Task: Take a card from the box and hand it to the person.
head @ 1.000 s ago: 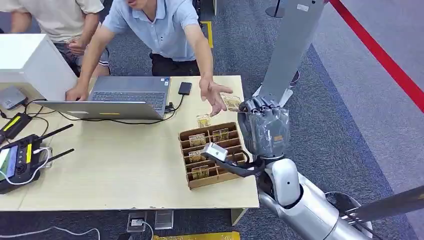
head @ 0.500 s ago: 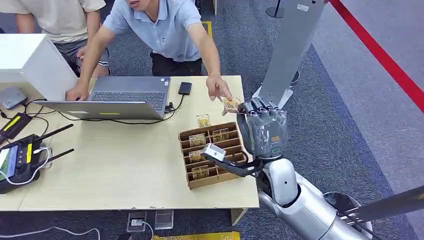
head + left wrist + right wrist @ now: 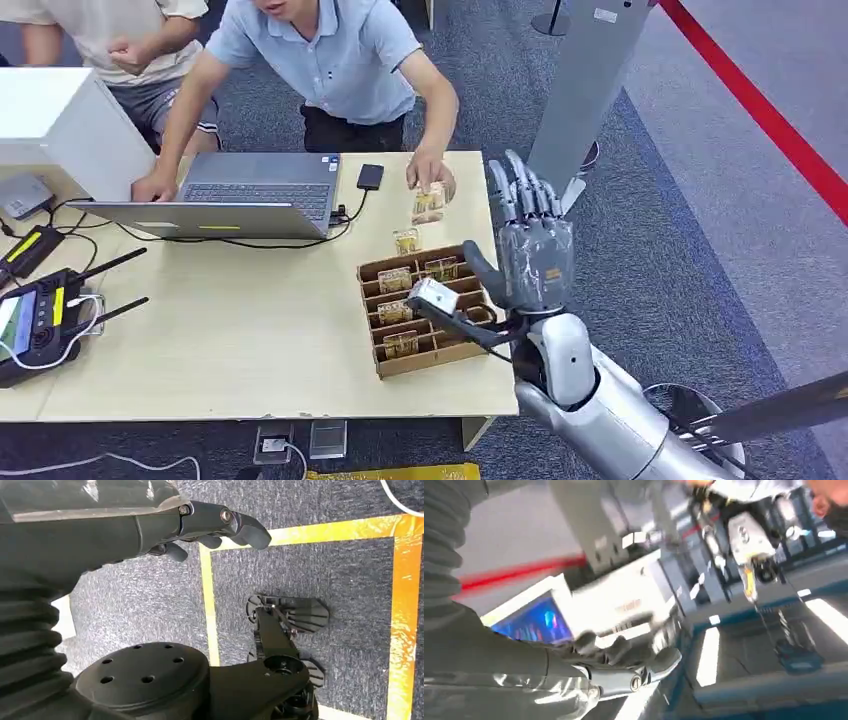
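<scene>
A brown cardboard box with slotted rows stands on the table's right side, with several gold cards upright in it. My right hand is raised just past the box's right edge, fingers spread upward, holding nothing. A person's hand holds a gold card above the table, beyond the box and to the left of my hand. Another card stands on the table between that card and the box. My left hand hangs over the carpet with its fingers loosely extended and nothing in them. The right wrist view is blurred, with my right hand bare.
A laptop and a dark phone lie at the table's far side, in front of the person in blue. A white box and a controller sit at the left. A grey pillar rises right of the table.
My right hand has spread its fingers and let go of the card. The person's hand took the card and drew it left, away from my hand.
</scene>
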Robot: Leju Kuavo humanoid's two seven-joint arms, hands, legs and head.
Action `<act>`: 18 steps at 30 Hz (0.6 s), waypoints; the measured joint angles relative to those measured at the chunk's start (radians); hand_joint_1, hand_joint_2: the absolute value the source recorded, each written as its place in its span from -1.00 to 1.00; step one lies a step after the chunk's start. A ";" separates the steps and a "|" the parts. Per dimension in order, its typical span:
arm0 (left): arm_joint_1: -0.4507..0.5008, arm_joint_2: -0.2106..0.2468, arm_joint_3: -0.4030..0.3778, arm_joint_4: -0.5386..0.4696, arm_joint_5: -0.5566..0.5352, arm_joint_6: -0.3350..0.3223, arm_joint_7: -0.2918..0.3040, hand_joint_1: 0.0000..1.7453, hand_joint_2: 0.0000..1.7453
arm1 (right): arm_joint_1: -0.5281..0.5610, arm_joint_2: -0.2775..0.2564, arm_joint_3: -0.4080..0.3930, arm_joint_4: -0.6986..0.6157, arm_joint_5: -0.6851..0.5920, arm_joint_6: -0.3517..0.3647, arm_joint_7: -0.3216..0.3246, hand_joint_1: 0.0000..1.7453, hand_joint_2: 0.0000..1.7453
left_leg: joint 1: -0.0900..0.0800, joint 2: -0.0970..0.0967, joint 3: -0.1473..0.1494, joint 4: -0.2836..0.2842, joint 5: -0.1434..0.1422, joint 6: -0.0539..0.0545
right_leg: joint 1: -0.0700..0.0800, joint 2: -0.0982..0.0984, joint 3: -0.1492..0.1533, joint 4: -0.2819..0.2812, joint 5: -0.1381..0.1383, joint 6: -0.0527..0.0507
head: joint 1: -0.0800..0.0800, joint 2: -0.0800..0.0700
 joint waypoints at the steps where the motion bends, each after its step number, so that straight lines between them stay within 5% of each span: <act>1: 0.001 0.000 0.000 0.000 0.005 0.000 -0.002 -1.00 -1.00 | 0.001 0.002 0.000 0.000 -0.071 -0.018 -0.019 -1.00 1.00 | 0.000 0.000 0.000 0.000 0.000 0.000 | 0.000 0.000 0.000 0.000 0.000 0.000 | 0.000 0.000; 10: 0.008 0.001 0.000 0.000 0.016 0.007 -0.006 -1.00 -1.00 | 0.041 0.002 -0.005 -0.086 -0.845 -0.054 -0.281 -1.00 1.00 | 0.000 0.000 0.000 0.000 0.000 0.000 | 0.000 0.000 0.000 0.000 0.000 0.000 | -0.001 0.000; 14: 0.010 0.001 0.000 0.000 0.026 0.006 -0.006 -1.00 -1.00 | 0.074 -0.008 -0.011 -0.140 -1.104 0.014 -0.327 -1.00 1.00 | 0.000 0.000 0.000 0.000 0.000 0.000 | 0.000 0.000 0.000 0.000 0.000 0.000 | 0.000 0.000; 18: 0.012 0.002 0.000 0.000 0.029 0.006 -0.005 -1.00 -1.00 | 0.108 -0.022 -0.016 -0.179 -1.223 0.080 -0.310 -1.00 1.00 | 0.000 0.000 0.000 0.000 0.000 0.000 | 0.000 0.000 0.000 0.000 0.000 0.000 | 0.000 0.000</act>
